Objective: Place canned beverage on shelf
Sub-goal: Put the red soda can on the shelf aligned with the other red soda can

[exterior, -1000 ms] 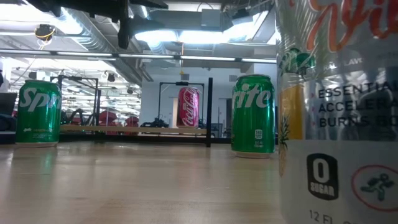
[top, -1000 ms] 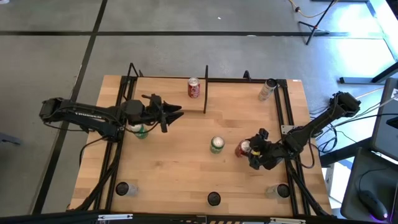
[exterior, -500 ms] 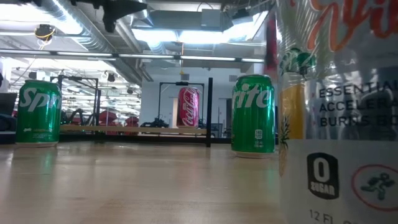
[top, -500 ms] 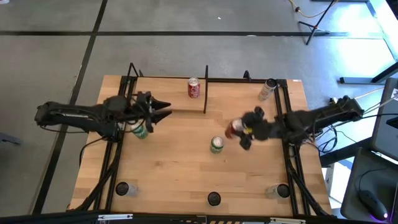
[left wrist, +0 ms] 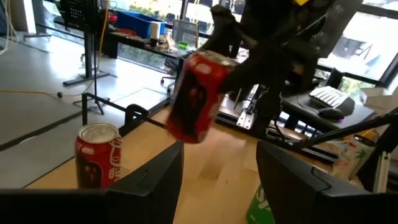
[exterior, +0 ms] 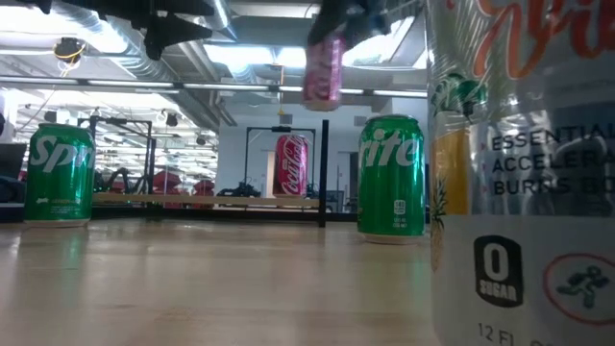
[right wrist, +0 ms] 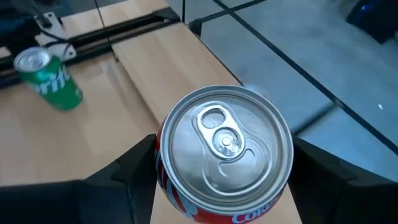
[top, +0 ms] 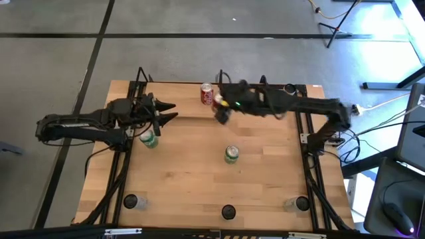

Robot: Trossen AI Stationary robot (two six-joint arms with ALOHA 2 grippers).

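Observation:
My right gripper (top: pixel 222 108) reaches in from the table's right and is shut on a red can (top: pixel 218 101), which is in the air beside the shelf's right upright. The shelf (top: pixel 178 99) is a light-wood plank with black rods at the far left. A second red can (top: pixel 207 93) stands upright on its right end. My left gripper (top: pixel 166 114) is open and empty over the shelf's left part, with a green can (top: pixel 148 138) standing just nearer. Another green can (top: pixel 231 154) stands at the table's middle. My right gripper pinches the red can's side wall (right wrist: pixel 163 163) between its two fingers (right wrist: pixel 127 177), one on each opposite side just below the top rim. The fingers come slanting from above and the table's right. The can (left wrist: pixel 198 98) hangs tilted, lifted clear of table and shelf.
A silver can (top: pixel 287 93) stands at the far right by the black side rails. Cans with dark tops stand along the near edge. A tall can (exterior: pixel 524 173) stands close to the low camera. Bare wood lies between the middle green can and the shelf.
My right gripper has lifted the red can off the table right of the middle and carried it up and toward the far-left, to beside the shelf's right upright. The can is now tilted and high above the table. My left gripper has drawn back a little toward the table's left.

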